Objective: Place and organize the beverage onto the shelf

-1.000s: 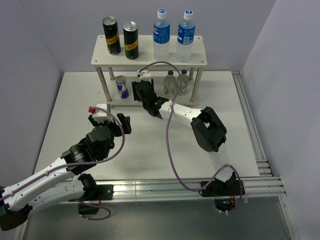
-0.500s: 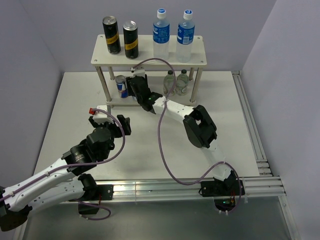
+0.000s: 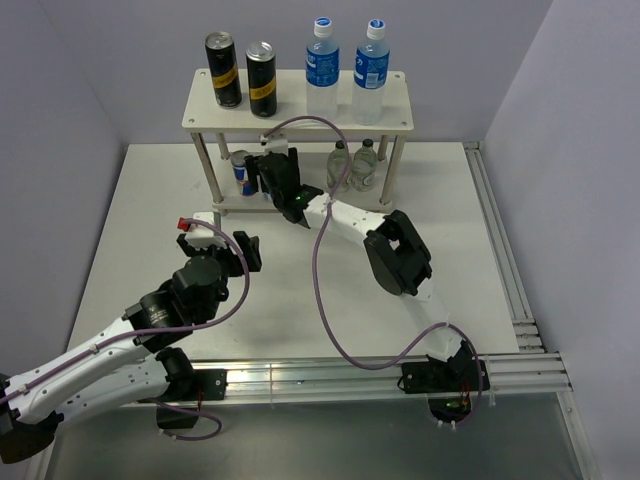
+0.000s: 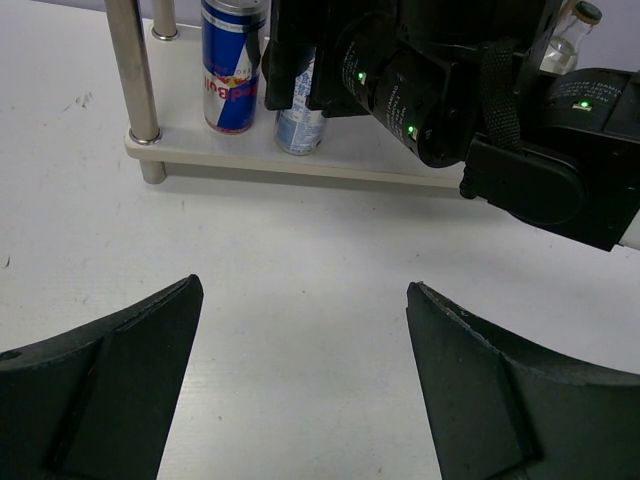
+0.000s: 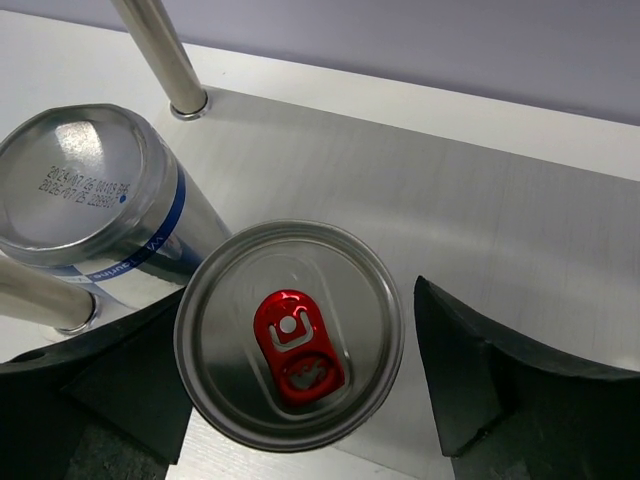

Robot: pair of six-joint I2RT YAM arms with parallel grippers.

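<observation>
The cream two-tier shelf [image 3: 290, 118] stands at the back. Two black-and-gold cans [image 3: 224, 70] and two blue-labelled water bottles [image 3: 323, 70] stand on its top board. One blue-and-silver can [image 3: 241, 172] stands at the left of the lower board [image 4: 370, 170]. My right gripper [image 3: 272, 178] reaches under the top board. Its jaws are open around the second slim can [image 5: 290, 335], which stands upright on the lower board beside the first can [image 5: 95, 190], with a gap at the right finger. My left gripper [image 3: 218, 240] is open and empty over the table in front of the shelf.
Two small clear bottles [image 3: 352, 165] stand at the right of the lower board. Thin metal shelf legs [image 5: 160, 50] rise close to the cans. The right arm's purple cable [image 3: 325, 250] loops across the table. An aluminium rail [image 3: 330, 375] runs along the near edge.
My right gripper has carried the second slim can left along the lower board to beside the first can. It has barely moved in the last half second. The left arm is almost still.
</observation>
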